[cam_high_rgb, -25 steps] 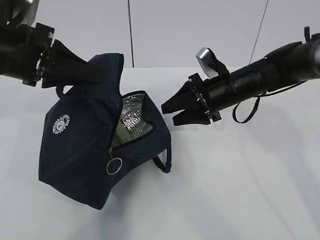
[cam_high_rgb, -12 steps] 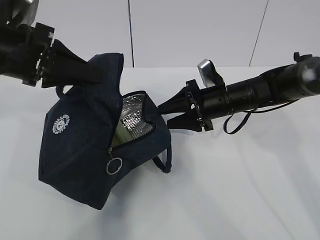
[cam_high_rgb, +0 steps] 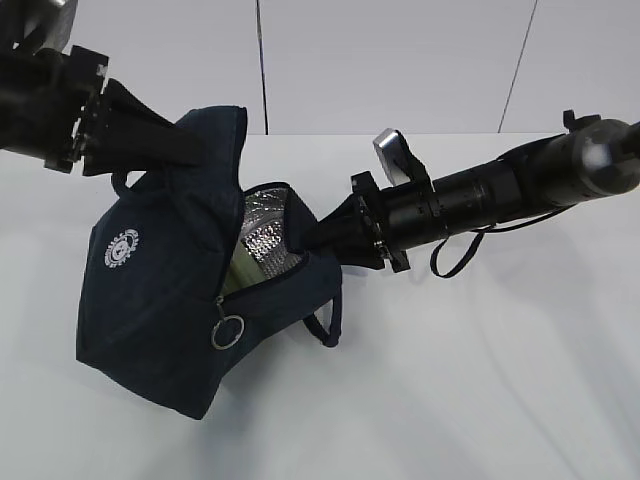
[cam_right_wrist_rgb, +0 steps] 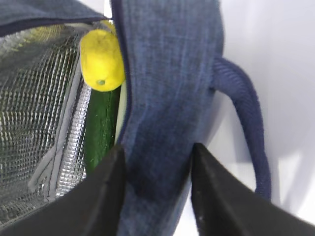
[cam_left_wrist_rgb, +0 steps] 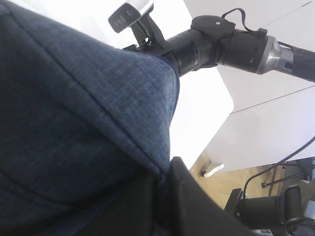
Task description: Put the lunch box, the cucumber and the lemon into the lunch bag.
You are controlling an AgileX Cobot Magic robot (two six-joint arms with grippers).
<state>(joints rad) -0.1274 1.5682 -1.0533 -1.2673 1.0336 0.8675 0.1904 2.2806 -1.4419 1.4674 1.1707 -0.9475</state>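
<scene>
The navy lunch bag stands tilted on the white table with its silver-lined mouth open. My left gripper is shut on the bag's top flap and holds it up; the pinch shows in the left wrist view. My right gripper is open, its jaws straddling the mouth's right wall. Inside lie the yellow lemon and, under it, the dark green cucumber. A pale green sliver of the lunch box shows in the mouth.
The bag's loop handle hangs outside the right wall, just below my right jaws. The zipper's ring pull dangles at the front. The right arm comes in from the right. White table stretches to the right and front.
My right gripper has moved left from open air to the bag's mouth, and its jaws now straddle the right wall. The left gripper and the bag have held still.
</scene>
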